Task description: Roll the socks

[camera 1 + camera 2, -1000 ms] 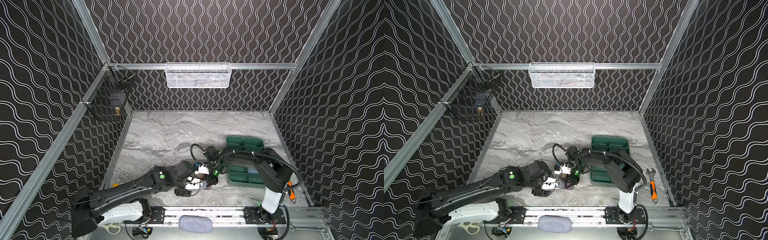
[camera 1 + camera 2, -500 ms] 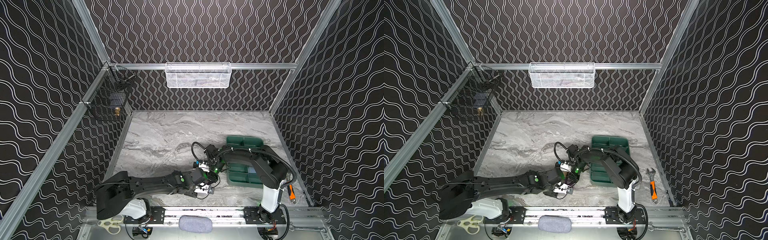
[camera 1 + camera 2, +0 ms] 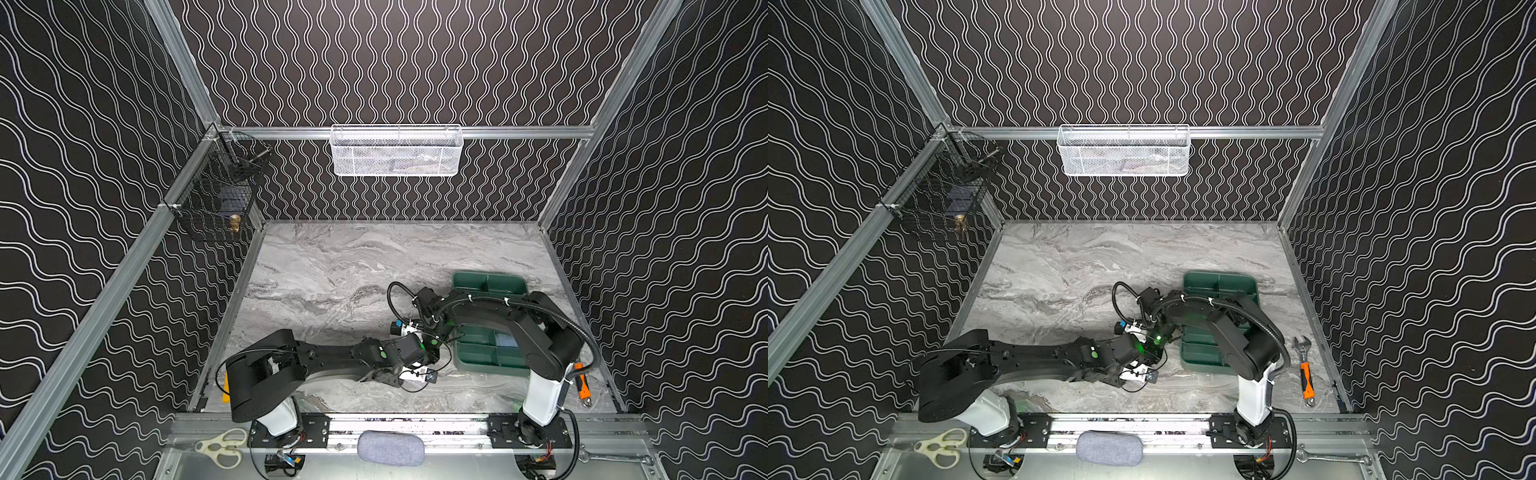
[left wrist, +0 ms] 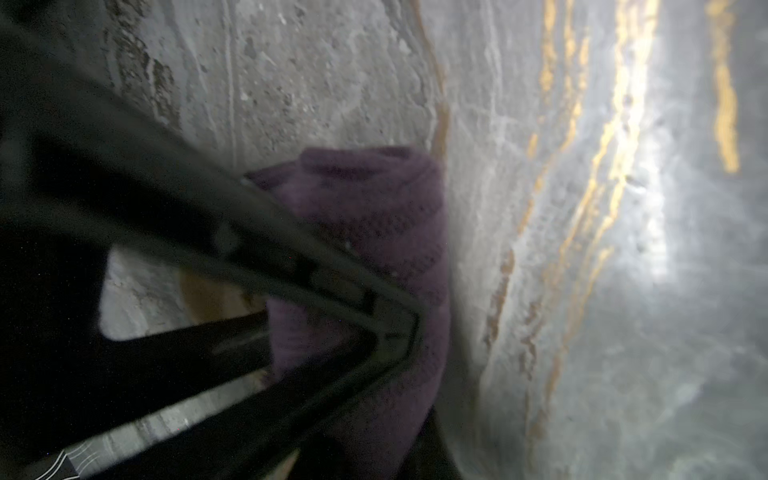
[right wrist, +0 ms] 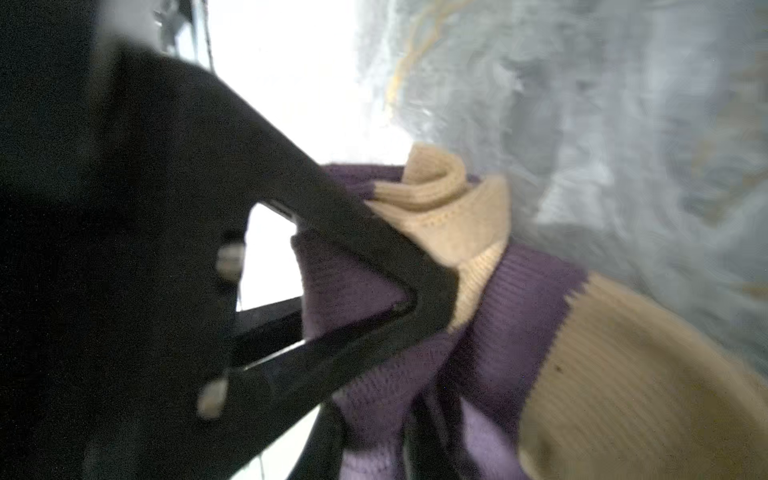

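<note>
The purple sock point(image 5: 519, 316), with tan toe and heel, is bunched against the marble table point(image 3: 374, 266) near the front edge, just left of the green tray point(image 3: 469, 280), hidden under both wrists in both top views; the left gripper point(image 4: 409, 328) is pinched together on its purple ribbing; the right gripper point(image 5: 432, 299) is clamped on the same sock beside the tan part.

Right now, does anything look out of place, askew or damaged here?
Nothing spilled or damaged. Stray tools stand out: an orange-handled wrench lies at the right edge of the table and scissors on the front frame. The purple sock, pinched by left gripper and right gripper, is clearly visible only in the wrist views.
</note>
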Tool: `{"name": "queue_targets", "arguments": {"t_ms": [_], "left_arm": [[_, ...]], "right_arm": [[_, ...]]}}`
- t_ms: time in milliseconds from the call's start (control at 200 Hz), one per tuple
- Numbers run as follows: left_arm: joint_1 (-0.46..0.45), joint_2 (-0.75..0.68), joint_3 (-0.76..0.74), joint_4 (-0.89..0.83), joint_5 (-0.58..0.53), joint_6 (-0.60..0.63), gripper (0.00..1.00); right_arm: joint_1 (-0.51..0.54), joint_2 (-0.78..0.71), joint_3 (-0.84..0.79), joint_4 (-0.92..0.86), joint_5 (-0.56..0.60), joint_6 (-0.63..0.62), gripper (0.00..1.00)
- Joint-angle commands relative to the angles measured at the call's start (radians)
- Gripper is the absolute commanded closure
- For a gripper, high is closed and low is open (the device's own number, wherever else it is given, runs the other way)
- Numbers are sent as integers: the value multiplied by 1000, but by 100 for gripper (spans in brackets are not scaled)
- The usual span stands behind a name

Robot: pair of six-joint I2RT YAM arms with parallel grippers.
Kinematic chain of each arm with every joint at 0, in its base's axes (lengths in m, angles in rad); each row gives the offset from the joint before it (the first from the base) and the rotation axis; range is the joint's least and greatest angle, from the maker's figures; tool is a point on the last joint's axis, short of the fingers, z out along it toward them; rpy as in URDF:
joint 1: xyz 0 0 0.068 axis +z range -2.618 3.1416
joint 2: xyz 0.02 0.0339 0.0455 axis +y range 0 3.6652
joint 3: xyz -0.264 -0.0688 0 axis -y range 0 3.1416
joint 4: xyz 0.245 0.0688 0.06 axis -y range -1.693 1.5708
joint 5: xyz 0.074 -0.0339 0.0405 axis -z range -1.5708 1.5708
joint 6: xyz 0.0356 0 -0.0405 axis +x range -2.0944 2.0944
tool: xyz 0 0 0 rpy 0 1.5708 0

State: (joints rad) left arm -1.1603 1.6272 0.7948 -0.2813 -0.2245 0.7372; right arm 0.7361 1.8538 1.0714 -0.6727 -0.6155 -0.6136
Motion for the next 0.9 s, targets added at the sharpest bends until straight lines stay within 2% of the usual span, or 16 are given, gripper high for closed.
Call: {"name": "queue_targets", "arguments": {"t_ms": [0,95,255,405,455,515,556,631,791,896], "left_arm": [[1,38,-12,-135,181,-14,98],[2,60,-1,-168,194,-18,100],[2,103,22,-208,192,-50,100],[11,135,62,-263,205,-116,99],[35,154,97,-311,244,-147,98],[87,180,157,-399,383,-151,95],[114,195,187,-437,436,-154,94],[155,227,241,-497,505,-148,93],[246,313,308,-568,611,-144,92],[289,361,314,-567,619,-147,92]], "right_arm": [[-13,-50,-19,139,152,-23,73],[-28,-146,-43,186,157,-27,61],[-78,-413,-117,350,215,11,49],[-130,-690,-178,538,392,90,44],[-136,-780,-193,576,451,121,43],[-139,-896,-222,612,488,146,43],[-139,-969,-242,628,487,164,43],[-138,-1098,-269,593,432,155,44],[-133,-1263,-341,362,201,1,50],[-96,-1277,-401,213,243,-68,53]]}}
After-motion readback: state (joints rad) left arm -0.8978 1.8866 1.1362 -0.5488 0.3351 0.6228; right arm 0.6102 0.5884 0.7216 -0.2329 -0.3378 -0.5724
